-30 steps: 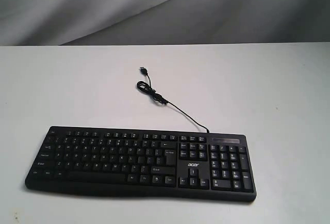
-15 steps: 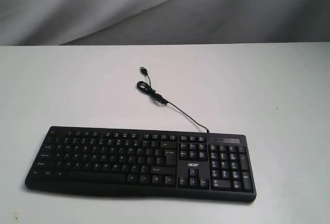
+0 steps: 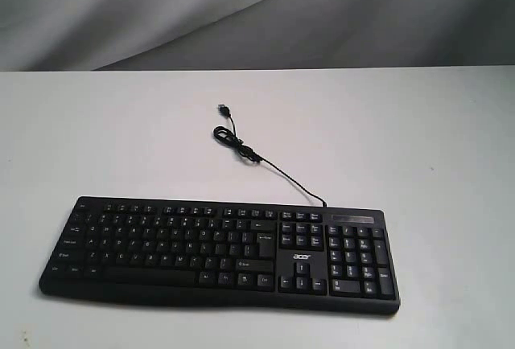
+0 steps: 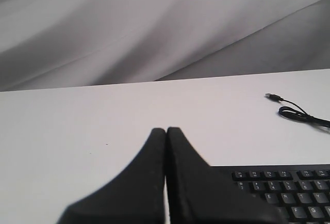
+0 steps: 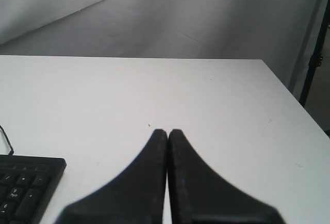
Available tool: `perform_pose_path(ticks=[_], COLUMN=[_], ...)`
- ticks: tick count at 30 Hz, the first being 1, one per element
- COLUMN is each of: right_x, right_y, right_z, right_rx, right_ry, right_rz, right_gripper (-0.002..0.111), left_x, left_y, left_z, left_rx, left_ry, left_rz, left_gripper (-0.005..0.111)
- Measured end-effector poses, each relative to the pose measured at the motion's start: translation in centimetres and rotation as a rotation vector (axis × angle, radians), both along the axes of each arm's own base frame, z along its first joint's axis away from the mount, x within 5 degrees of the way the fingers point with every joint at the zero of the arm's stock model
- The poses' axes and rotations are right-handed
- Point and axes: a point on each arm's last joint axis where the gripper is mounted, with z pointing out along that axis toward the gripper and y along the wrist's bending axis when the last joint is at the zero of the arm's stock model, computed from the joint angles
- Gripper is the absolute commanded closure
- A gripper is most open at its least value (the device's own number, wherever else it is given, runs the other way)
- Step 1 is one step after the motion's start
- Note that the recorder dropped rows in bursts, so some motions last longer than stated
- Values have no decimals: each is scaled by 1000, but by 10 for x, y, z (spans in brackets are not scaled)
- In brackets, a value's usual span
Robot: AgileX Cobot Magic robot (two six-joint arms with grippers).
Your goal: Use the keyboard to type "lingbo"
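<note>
The wide black keyboard (image 3: 219, 251) lies near the front of the white table, number pad to the right, with a small white acer logo. Its thin black USB cable (image 3: 241, 146) curls away behind it, the plug lying loose. Neither gripper shows in the exterior view. In the left wrist view my left gripper (image 4: 166, 130) is shut on nothing, held above the table beside the keyboard's (image 4: 281, 190) function-key end. In the right wrist view my right gripper (image 5: 167, 131) is shut and empty too, off the keyboard's (image 5: 23, 188) other end.
The white table (image 3: 418, 140) spreads wide behind and to both sides of the keyboard. Grey draped cloth (image 3: 241, 11) hangs behind it. A dark stand leg (image 5: 314, 64) rises past the table's far right edge in the right wrist view.
</note>
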Motion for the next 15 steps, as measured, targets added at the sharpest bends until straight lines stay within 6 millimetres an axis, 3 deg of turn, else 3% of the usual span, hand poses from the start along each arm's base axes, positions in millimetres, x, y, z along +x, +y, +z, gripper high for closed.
perform_pose_path(ticks=[15], right_x=[0], right_y=[0], right_z=[0], right_rx=[0], right_ry=[0], right_rz=[0], right_gripper=[108], left_x=[0], left_y=[-1], left_z=[0], left_rx=[0], left_ry=[0], left_rz=[-14], left_gripper=[106])
